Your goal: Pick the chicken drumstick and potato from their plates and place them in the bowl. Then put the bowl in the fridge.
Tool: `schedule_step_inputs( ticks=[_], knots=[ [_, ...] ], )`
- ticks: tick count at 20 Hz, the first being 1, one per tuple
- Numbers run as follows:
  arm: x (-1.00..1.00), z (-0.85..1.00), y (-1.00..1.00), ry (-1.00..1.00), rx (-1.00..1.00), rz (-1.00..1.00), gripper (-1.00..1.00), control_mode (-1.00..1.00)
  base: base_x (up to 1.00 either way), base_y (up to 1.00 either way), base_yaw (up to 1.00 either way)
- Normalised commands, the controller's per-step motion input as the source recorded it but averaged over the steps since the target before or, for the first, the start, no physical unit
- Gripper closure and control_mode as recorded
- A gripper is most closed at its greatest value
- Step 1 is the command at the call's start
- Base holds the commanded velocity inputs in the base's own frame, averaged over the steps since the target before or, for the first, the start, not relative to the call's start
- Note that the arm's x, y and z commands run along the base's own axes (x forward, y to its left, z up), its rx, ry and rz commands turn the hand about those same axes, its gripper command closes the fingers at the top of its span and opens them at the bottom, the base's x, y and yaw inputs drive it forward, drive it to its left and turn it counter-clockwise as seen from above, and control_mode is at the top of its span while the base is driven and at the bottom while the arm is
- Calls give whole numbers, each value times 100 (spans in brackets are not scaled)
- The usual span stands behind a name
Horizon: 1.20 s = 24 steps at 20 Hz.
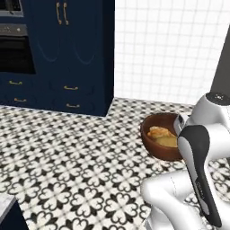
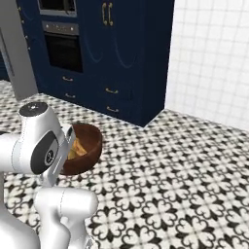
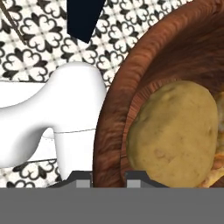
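**Bowl carried above the patterned floor, jaws pinching its rim**

Left base view: nearest the camera, at 5 o'clock, rises the white arm with its dark joints. Just behind it, at 3 o'clock, the deep round dark reddish-brown wooden bowl [image 1: 158,140] hangs above the black-and-white patterned tile floor [image 1: 76,166]. Inside lie the lumpy golden-orange chicken drumstick [image 1: 160,132] and, touching it on the near side, the smooth yellowish-tan potato [image 1: 168,142]. Navy cabinets with gold handles [image 1: 67,54] stand at 11 o'clock, and a white tiled wall [image 1: 166,49] at 1 o'clock.

Right base view: the arm fills 8 o'clock, and the bowl [image 2: 87,146] sits just beyond it toward 9 o'clock, its contents partly hidden behind the wrist. A built-in black oven [image 2: 61,48] is set in the cabinets at 11 o'clock, with a grey upright panel [image 2: 17,53] at 10 o'clock.

Hand view: the two-finger gripper [image 3: 109,178] at 6 o'clock has its jaws pinching the bowl's thick wall, one dark fingertip outside, one inside. The potato fills 4 o'clock, a sliver of drumstick beside it at 3 o'clock.
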Motion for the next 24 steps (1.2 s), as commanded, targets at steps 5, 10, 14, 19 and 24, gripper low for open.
schedule_step_inputs(
  ticks=[5,10,14,19,24],
  knots=[
    [0,0,0,0,0,0,100,100,100,0,43],
    [0,0,0,0,0,0,100,100,100,0,53],
    [0,0,0,0,0,0,100,100,100,0,65],
    [0,0,0,0,0,0,100,100,100,0,66],
    [0,0,0,0,0,0,100,100,100,0,66]
  ],
)
